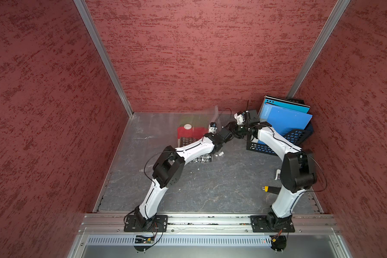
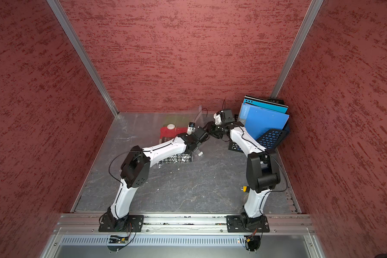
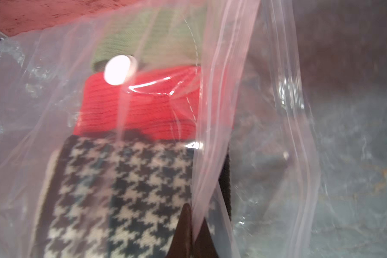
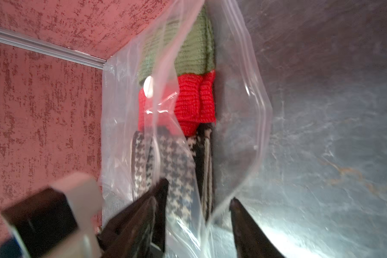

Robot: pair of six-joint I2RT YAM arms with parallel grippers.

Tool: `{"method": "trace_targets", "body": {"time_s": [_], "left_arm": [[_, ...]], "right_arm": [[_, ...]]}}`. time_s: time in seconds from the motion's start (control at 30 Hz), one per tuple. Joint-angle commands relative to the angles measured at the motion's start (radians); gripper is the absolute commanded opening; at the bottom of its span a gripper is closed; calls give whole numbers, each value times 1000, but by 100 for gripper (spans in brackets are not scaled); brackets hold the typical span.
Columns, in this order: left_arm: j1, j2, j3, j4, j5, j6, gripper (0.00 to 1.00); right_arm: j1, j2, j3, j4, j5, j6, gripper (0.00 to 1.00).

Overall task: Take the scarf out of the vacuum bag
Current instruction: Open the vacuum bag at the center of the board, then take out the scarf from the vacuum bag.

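The clear vacuum bag [image 1: 152, 131] lies flat at the back left, its white valve cap [image 1: 187, 126] on top. Inside it, in a row, lie a green scarf [image 3: 165, 33], a red scarf [image 3: 148, 111] and a black-and-white houndstooth scarf [image 3: 125, 196]. My left gripper [image 3: 193, 214] is shut on the bag's upper film at the mouth and holds it lifted. The bag's mouth gapes, its zip strip [image 4: 263, 111] bowed outward. My right gripper [image 4: 198, 192] is open right beside the left one, with its fingers above the bag and the houndstooth scarf still below them.
Blue folders [image 1: 286, 118] lean in a black mesh rack [image 1: 297, 136] at the back right, close behind the right arm. A small white piece [image 1: 220, 153] lies under the left forearm. A yellow-tipped black tool [image 1: 269, 189] lies by the right arm's base. Red walls enclose three sides.
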Motion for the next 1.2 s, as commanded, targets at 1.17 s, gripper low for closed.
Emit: {"method": "trace_targets", "body": {"time_s": [1.17], "left_arm": [[-88, -279, -102, -35, 143, -68, 0]], "right_arm": [[124, 574, 360, 257, -8, 156, 50]]}}
